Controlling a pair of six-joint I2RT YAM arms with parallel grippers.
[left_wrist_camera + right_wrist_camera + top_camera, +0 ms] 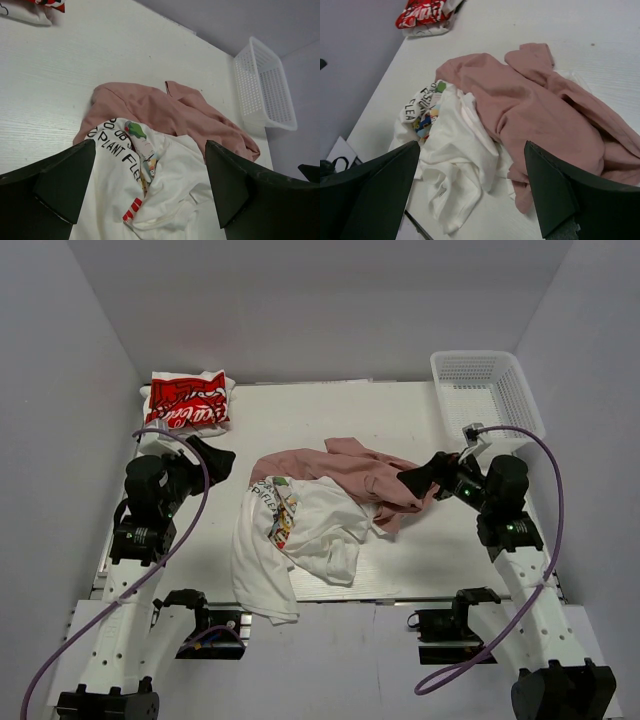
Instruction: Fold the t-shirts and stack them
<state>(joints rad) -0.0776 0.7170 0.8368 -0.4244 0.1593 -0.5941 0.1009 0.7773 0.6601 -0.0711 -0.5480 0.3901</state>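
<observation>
2 lie tangled mid-counter [400, 410]: pink shirt [345, 470] and white shirt [300, 540]. The red-print shirt [188, 400] sits folded at the far-left corner. My left pincer [215, 458] and right pincer [420, 478] both hang open, empty. I'd pinch only pink cloth, lifting slowly.

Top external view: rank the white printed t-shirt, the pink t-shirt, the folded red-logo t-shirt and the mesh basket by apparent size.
1-2. white printed t-shirt and pink t-shirt: about equal; both are crumpled and overlapping, so unranked.
3. mesh basket, farther from the camera.
4. folded red-logo t-shirt, slightly smaller.
</observation>
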